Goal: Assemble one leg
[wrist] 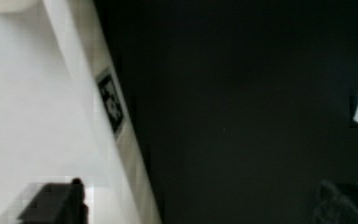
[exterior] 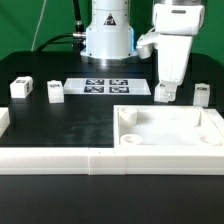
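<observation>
**Tool position.** The tool (exterior: 167, 84) hangs over the part of the worktop (exterior: 70, 120) at the exterior view's right, close to one leg (exterior: 165, 95). This leg lies flat just behind the far rim of the panel (exterior: 170, 135). From the exterior view you cannot tell whether the tool touches it.

**Tool state.** Refer to the wrist view. The fingers (wrist: 51, 203) stand spread wide, and part of a white tagged face and dark worktop show between them. Nothing is pinched, so treat the leg as not yet grasped.

**Unidentified part.** A white tagged face (wrist: 110, 100) fills one side of the wrist view. You cannot tell which part it belongs to.

**Layout.**
- The end leg (exterior: 20, 88) and its neighbour leg (exterior: 53, 91) lie at the exterior view's left, beside the marker board (exterior: 105, 87).
- The right-hand leg (exterior: 202, 93) lies near the targeted one.
- The gaps in the row probably let the spread fingers descend around one leg without striking another.
- The targeted leg lies near the panel's corner sockets, which likely keeps the transfer short.

**Next step.** Expect a move over the leg and a descent, then closure across the leg's flat sides.
</observation>
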